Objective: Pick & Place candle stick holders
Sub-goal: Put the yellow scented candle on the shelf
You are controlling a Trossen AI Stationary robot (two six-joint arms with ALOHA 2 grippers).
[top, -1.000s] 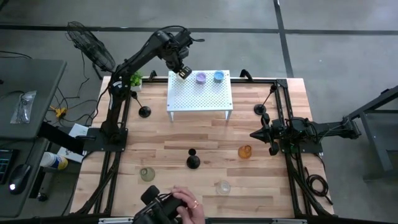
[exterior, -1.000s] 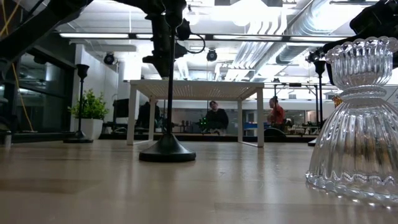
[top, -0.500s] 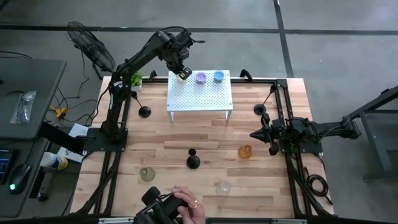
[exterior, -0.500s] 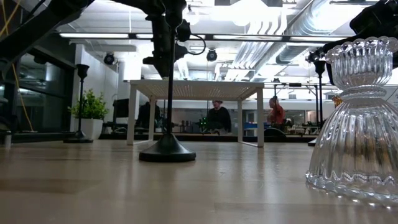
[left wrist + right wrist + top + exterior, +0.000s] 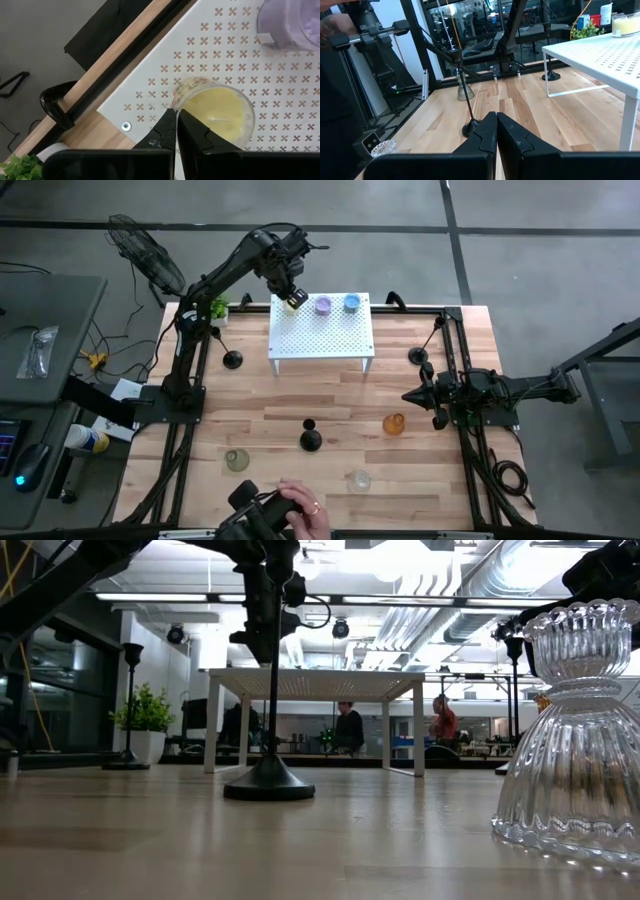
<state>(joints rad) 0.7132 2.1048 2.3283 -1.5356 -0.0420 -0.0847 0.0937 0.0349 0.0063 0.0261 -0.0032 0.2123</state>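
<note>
My left gripper (image 5: 293,299) is shut and empty above a yellow glass cup (image 5: 220,112) at the far left corner of a white perforated shelf (image 5: 320,335). A purple cup (image 5: 324,306) and a blue cup (image 5: 352,303) stand on the shelf beside it. Three black candlesticks stand on their round bases on the table (image 5: 232,360) (image 5: 311,440) (image 5: 418,356). An amber cup (image 5: 394,423), a pale green cup (image 5: 237,461) and a clear cup (image 5: 358,480) stand on the near half. My right gripper (image 5: 410,396) is shut and empty at the table's right side. My left gripper hovers over the yellow cup's rim (image 5: 176,97) on the side nearest the shelf's corner, with nothing between its fingers. The fingers come from above, slanting down. The cup stands upright on the shelf.
A small green potted plant (image 5: 217,308) stands at the table's far left corner. A person's hand (image 5: 300,515) holds a dark device at the near edge. In the low view the clear cup (image 5: 575,740) stands close to the camera and the middle candlestick (image 5: 270,780) farther off.
</note>
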